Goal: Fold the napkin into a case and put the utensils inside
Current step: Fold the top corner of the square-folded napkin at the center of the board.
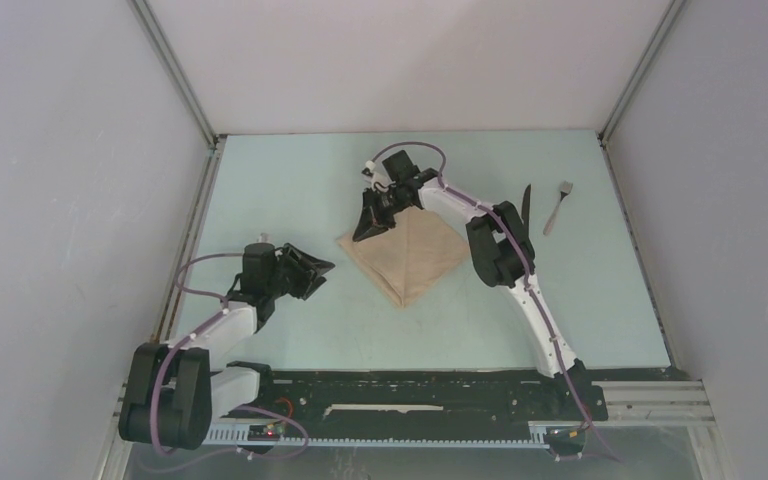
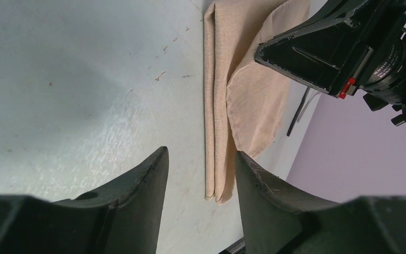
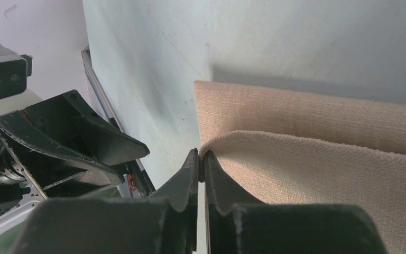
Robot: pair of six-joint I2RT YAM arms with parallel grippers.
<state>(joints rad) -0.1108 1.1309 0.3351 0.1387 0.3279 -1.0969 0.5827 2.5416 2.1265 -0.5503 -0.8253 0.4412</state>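
**A:** Where is the soft, plain beige-tan cloth napkin lying?

**B:** It is lying mid-way across the pale blue-green table, doubled over itself in layers. It is well apart from the slender black knife and the light grey fork, which are resting side by side at the far right.

**A:** Which arm is working on it?

**B:** The right gripper is. Its arm is bending out and then back inward so that the fingers are pointing down at the cloth's far-left corner. The jaws are standing all but closed, with only a thin slit showing between them. They are pinching the edge of the upper layer, which is curling up off the lower one to meet the tips.

**A:** And the left gripper?

**B:** It is hovering low just left of the napkin, about half open and gripping nothing. Seen from its wrist, the folded edges are running straight away from it, and the nearest corner is lying just ahead, between its fingers.

**A:** What is the coming move turning on?

**B:** I think it is turning on that raised flap crossing the cloth's long fold line squarely. The left gripper is nearer the left edge, so it looks best placed to pin it.
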